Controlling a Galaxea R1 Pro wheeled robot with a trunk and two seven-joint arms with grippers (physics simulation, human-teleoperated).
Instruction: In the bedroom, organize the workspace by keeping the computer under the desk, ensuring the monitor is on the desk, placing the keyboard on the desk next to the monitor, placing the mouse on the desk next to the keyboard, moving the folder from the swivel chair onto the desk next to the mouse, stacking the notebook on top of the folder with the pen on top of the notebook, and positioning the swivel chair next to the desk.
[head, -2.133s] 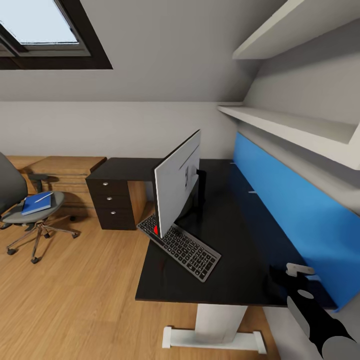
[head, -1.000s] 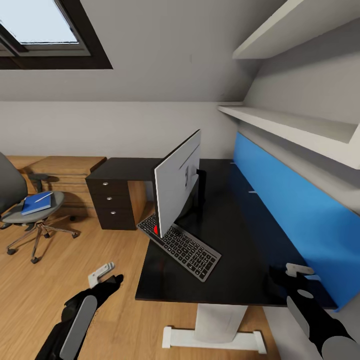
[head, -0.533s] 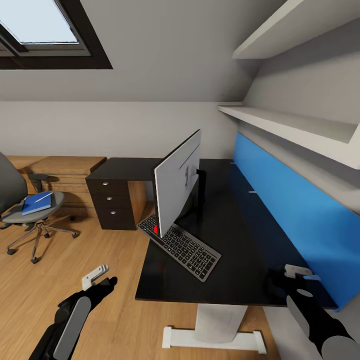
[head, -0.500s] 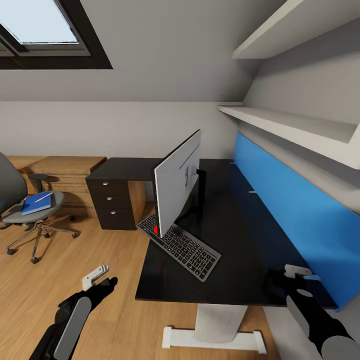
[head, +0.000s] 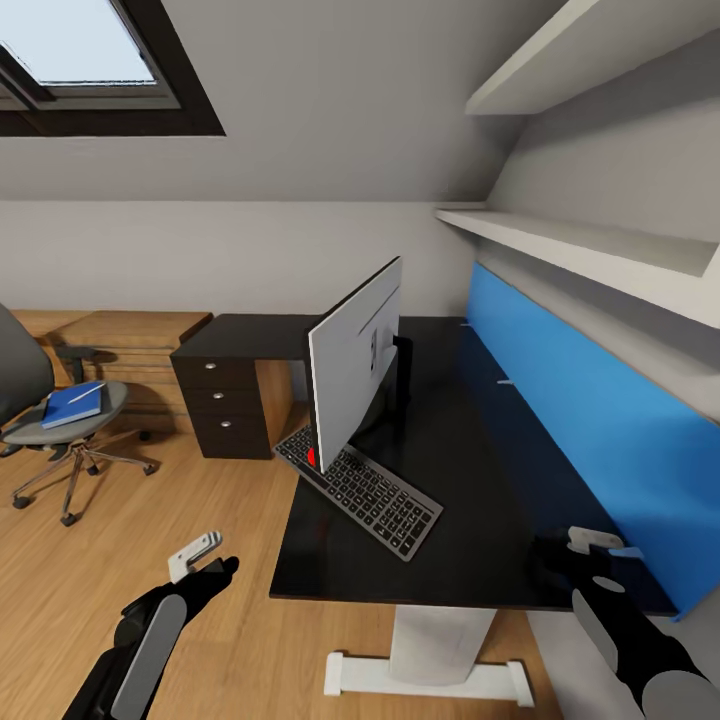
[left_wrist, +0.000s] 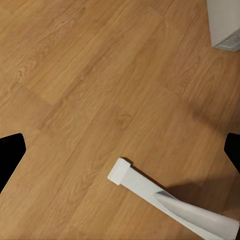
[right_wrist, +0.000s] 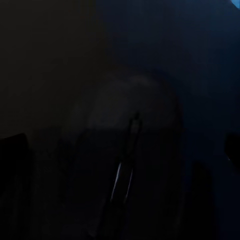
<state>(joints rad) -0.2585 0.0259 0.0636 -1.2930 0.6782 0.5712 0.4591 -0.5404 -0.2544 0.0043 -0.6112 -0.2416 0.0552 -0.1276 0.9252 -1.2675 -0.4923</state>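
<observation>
Dim desk (head: 470, 470) gloss swallows the mouse (right_wrist: 127, 165) beneath the right end effector (head: 585, 548); its opening, like the left end effector's (head: 200, 558), cannot be told.

text: we can read none | keyboard (head: 360, 490) at the desk (head: 470, 470) front-left edge: keycap legends too small for us to make out | monitor (head: 352, 365): silver back bears no mark we can read | folder (head: 72, 404): plain blue cover

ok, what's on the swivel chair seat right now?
On the swivel chair seat lies the blue folder with a white pen on top. Anything beneath the folder is covered.
</observation>
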